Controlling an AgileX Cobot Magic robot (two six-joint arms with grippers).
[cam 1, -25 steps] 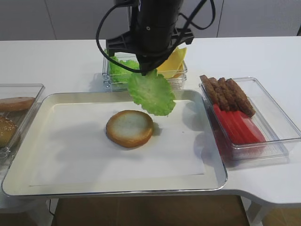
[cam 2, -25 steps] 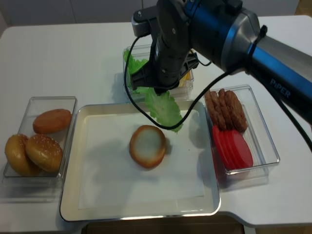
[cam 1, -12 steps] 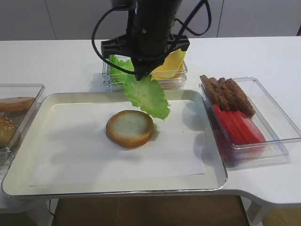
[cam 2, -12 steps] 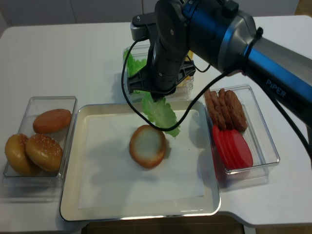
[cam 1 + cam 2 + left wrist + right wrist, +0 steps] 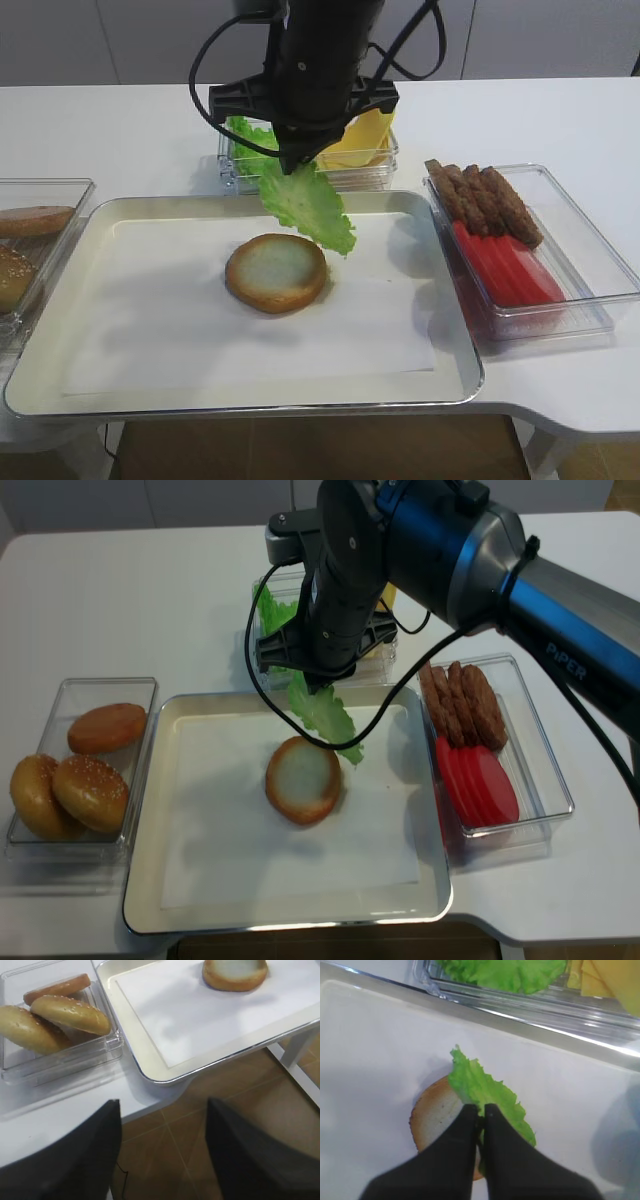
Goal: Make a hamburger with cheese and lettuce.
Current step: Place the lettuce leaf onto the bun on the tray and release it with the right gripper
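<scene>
The hamburger bun half [image 5: 275, 272] lies cut face up on the paper-lined tray [image 5: 60, 380]. My right gripper [image 5: 481, 1110] is shut on the stem edge of a green lettuce leaf [image 5: 485, 1091]. The leaf [image 5: 305, 205] hangs above the bun's far right rim, and its lower tip is close to the bun. Seen from the right wrist, the leaf covers part of the bun [image 5: 432, 1115]. Yellow cheese slices [image 5: 365, 135] sit in the clear box behind the tray. My left gripper [image 5: 162, 1105] is open and holds nothing, off the table's front edge over the floor.
More lettuce [image 5: 250, 140] fills the left part of the box behind the tray. A clear box at the right holds brown patties [image 5: 485, 200] and red tomato slices [image 5: 505, 268]. Sesame buns [image 5: 70, 780] sit in a box at the left.
The right gripper has carried the lettuce leaf left and slightly down, from over the tray's back right toward the bun. The bun and the left gripper have not moved.
</scene>
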